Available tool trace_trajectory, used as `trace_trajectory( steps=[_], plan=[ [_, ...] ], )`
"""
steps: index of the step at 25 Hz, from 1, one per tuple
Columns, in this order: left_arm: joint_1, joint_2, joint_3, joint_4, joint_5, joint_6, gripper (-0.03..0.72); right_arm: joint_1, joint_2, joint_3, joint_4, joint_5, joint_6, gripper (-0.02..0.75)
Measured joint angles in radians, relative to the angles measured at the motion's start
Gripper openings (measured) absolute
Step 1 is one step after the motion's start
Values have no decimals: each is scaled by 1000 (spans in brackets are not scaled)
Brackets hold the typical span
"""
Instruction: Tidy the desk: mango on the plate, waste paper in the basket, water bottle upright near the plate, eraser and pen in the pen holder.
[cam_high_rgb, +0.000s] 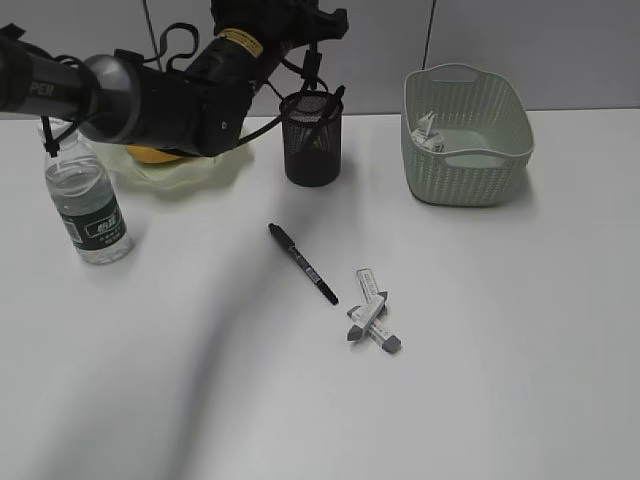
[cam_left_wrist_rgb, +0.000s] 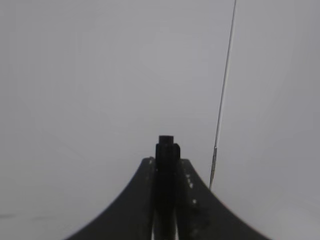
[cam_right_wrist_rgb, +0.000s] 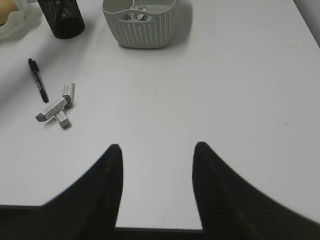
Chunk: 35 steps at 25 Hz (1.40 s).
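Far left, the water bottle stands upright on the worktop, near the plate, w/ the mango showing yellow on it behind the left arm. That arm's elbow hangs low right over plate and bottle, so a careless swing could knock the bottle flat or nudge the fruit off. The left end effector points at the blank wall; its jaws are pinched nearly together on a thin dark stick-like thing, prob. a pen, can't confirm. It sits at the top edge of the outside view above the pen holder; let go off-centre and the thing may hit the rim and bounce out or tip the cup. Mid-worktop lies a black pen, and just right of it three erasers crossed, one resting on the other two: grabbing one may drag or flick the others. Right, the basket holds the waste paper. The right end effector hovers about half open, empty, well apart from everything.
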Motion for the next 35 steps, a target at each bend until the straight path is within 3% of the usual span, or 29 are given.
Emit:
trace_trajectory(
  steps=[35],
  plan=[
    [13, 105, 4, -68, 21, 3, 77, 0, 0, 0, 0, 0, 0, 375]
  ],
)
